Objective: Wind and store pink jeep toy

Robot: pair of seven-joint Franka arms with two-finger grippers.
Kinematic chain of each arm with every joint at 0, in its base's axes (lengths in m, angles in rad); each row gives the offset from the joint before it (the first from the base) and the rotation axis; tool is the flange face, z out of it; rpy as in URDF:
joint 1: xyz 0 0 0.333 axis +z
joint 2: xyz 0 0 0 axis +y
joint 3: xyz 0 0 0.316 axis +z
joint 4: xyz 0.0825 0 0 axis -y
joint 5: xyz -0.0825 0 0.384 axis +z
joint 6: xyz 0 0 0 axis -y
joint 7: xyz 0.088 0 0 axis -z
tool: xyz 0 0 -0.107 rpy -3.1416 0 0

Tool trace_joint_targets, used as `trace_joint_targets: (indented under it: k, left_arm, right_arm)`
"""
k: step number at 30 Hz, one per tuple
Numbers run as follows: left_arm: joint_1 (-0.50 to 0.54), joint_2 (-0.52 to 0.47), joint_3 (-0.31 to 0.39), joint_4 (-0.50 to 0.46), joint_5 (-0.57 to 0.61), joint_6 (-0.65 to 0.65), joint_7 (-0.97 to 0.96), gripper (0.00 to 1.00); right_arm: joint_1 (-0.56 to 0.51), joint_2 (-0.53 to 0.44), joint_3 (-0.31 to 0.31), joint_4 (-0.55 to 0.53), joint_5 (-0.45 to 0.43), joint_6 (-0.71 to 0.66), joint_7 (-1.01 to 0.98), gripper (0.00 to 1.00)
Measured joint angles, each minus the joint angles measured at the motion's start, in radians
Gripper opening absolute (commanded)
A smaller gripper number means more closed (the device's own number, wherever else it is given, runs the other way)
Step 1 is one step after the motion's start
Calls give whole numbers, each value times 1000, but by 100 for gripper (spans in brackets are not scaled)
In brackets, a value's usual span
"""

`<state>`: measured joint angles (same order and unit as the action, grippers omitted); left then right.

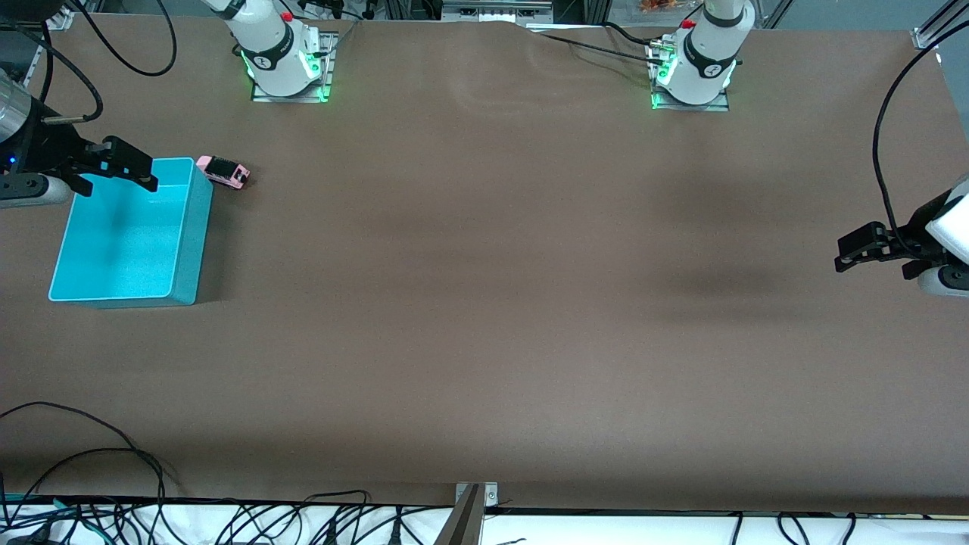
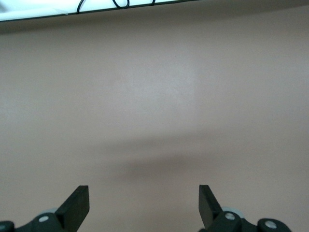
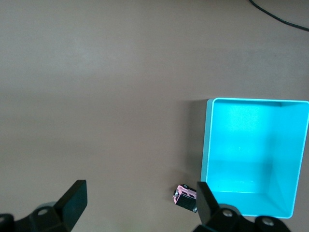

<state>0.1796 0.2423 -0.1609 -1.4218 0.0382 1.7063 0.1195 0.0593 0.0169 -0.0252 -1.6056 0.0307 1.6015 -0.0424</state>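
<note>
Waiting to begin: toy car untouched, bin empty

Nothing of the job looks done yet. The pink jeep toy (image 1: pixel 222 171) sits on the tabletop (image 1: pixel 484 303) just beside the turquoise bin (image 1: pixel 193 250), at the corner closest to the right arm's base, not wound and not stored. The right gripper (image 1: pixel 125 168) hovers over the bin's rim, jaws spread wide and holding nothing. The left gripper (image 1: pixel 863 252) waits over bare tabletop at its own end, well apart from the toy, jaws likewise wide and empty. Winding and storing both remain.

Looks like robotics lab: two arm bases (image 1: pixel 284 57) bolted to brown table (image 1: pixel 484 303), loose cables (image 1: pixel 227 518) along edge.
</note>
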Motion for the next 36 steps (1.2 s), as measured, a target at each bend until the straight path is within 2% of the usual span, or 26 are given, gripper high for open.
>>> trace_joint_targets:
  k: [36]
  left_arm:
    - [-3,-9,-1,-14,0,0,3,100]
  right_arm:
    - [-3,4,-3,0,0,3,10,100]
